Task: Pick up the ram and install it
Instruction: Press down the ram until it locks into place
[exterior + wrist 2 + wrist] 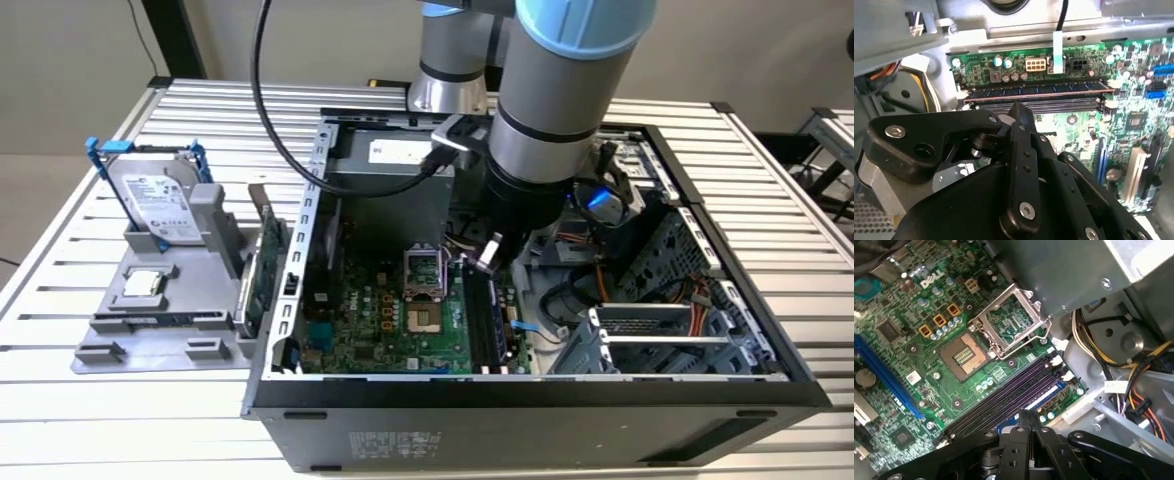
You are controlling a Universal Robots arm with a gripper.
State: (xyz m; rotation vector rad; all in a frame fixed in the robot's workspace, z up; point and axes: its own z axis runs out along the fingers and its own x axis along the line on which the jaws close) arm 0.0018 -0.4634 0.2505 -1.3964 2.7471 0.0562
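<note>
Gripper (pixel 1021 112) fingers together, empty, poised just above the motherboard slots (pixel 1004 400) at frame centre. Ram (pixel 1036 90) lies seated in the outermost slot, presumably pressed home, running level along it.

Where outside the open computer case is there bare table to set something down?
Bare slatted metal table lies on the exterior view's right of the black open computer case, and at the front corner below the grey parts holder. Inside the case it is crowded: the arm's gripper hangs over the motherboard's long black memory slots.
</note>
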